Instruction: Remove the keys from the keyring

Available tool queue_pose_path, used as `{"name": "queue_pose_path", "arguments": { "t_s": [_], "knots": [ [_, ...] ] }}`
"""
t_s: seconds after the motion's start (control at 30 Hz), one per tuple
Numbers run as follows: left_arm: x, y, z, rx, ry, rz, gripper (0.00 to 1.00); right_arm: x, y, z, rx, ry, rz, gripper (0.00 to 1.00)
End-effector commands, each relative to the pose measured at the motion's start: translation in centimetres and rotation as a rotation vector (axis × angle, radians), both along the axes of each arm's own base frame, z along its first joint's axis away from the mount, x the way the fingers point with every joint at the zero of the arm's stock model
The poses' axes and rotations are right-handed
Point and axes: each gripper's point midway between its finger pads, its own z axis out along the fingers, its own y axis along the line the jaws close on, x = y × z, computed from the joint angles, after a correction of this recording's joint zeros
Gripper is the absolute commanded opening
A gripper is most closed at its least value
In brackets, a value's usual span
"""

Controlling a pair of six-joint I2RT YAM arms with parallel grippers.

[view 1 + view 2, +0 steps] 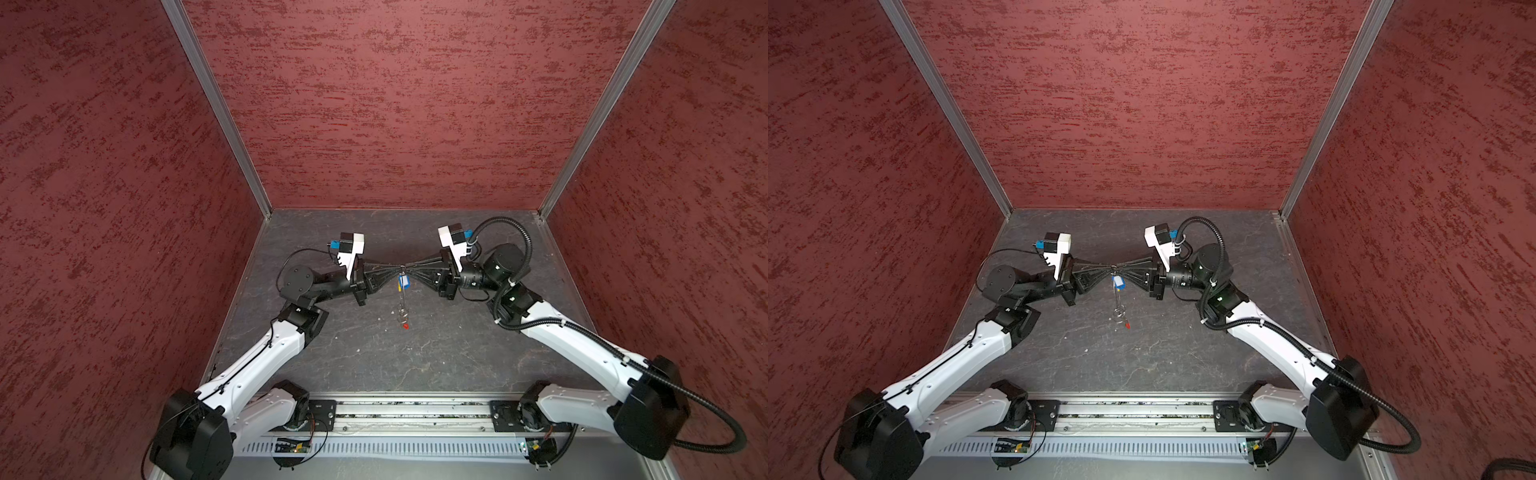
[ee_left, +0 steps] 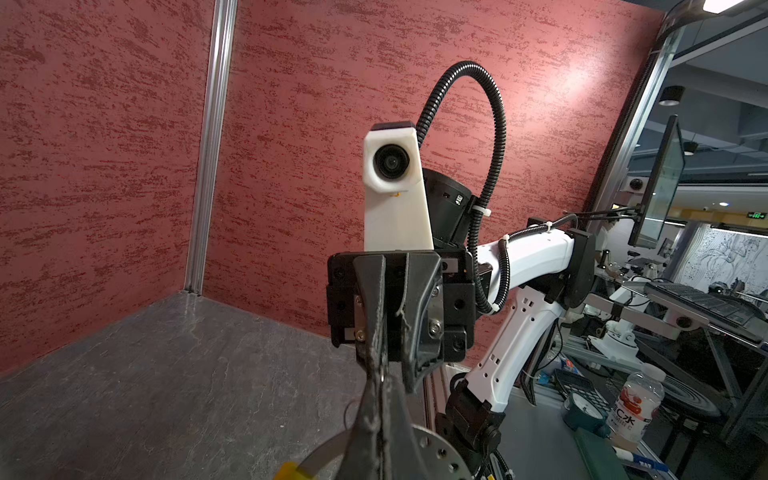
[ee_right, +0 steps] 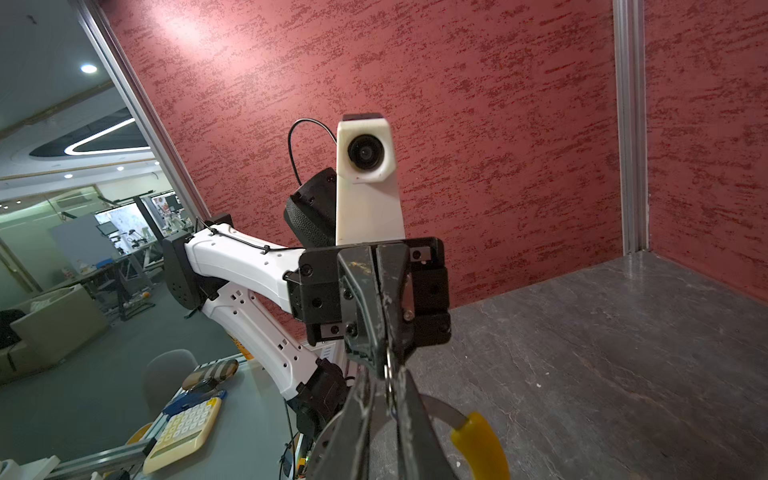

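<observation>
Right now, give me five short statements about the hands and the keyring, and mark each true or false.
1. The left hand and the right hand meet tip to tip above the table. True.
2. The keyring lies flat on the table. False: it hangs down from where the two hands meet.
3. The blue tag sits closer to the hands than the red tag. True.
4. The left hand is wide open. False: it is shut on the keyring.
5. The keyring's yellow segment shows in the right wrist view. True.
</observation>
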Motion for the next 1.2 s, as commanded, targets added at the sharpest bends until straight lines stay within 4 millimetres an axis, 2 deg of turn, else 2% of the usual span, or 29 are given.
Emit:
{"name": "queue_pose_path", "arguments": {
  "t_s": [0.0,0.17,0.27,0.37,0.4,0.47,0.5,0.57,0.67,0.9,1.17],
  "knots": [
    [-0.5,0.3,1.7,-0.027,-0.053,-0.005,0.00,-0.4,-0.1,2.0,0.043,-0.047,0.025,0.11],
    [-0.3,0.3,1.8,-0.031,-0.051,0.000,0.00,-0.5,-0.1,2.0,0.048,-0.042,0.040,0.08],
    [-0.3,0.2,1.9,-0.033,-0.047,-0.006,0.00,-0.6,-0.1,1.9,0.045,-0.038,0.041,0.00],
    [-0.2,0.2,2.0,-0.030,-0.026,-0.008,0.00,-0.3,0.0,1.8,0.023,-0.030,0.027,0.00],
    [-0.2,0.2,2.1,-0.027,-0.018,-0.007,0.04,-0.2,0.0,1.6,0.007,-0.025,0.018,0.00],
    [-0.3,0.3,2.0,-0.014,-0.001,-0.002,0.23,0.2,-0.2,1.2,-0.034,-0.022,-0.008,0.00],
    [-0.4,0.4,2.1,-0.007,0.004,0.002,0.29,0.4,-0.4,1.0,-0.060,-0.018,-0.022,0.00],
    [-0.5,0.5,2.0,0.015,0.013,0.014,0.32,1.1,-0.9,0.3,-0.109,-0.003,-0.046,0.00],
    [-1.0,0.3,1.9,0.058,0.020,0.001,0.32,1.5,-1.5,-0.4,-0.175,0.009,-0.049,0.00],
    [-0.8,-0.3,1.1,0.112,0.050,-0.008,0.28,0.6,-2.0,-0.8,-0.286,-0.056,0.002,0.00],
    [-0.4,-1.0,1.2,0.121,0.064,-0.052,0.20,0.1,-2.1,0.1,-0.306,-0.091,0.022,0.00]
  ]
}}
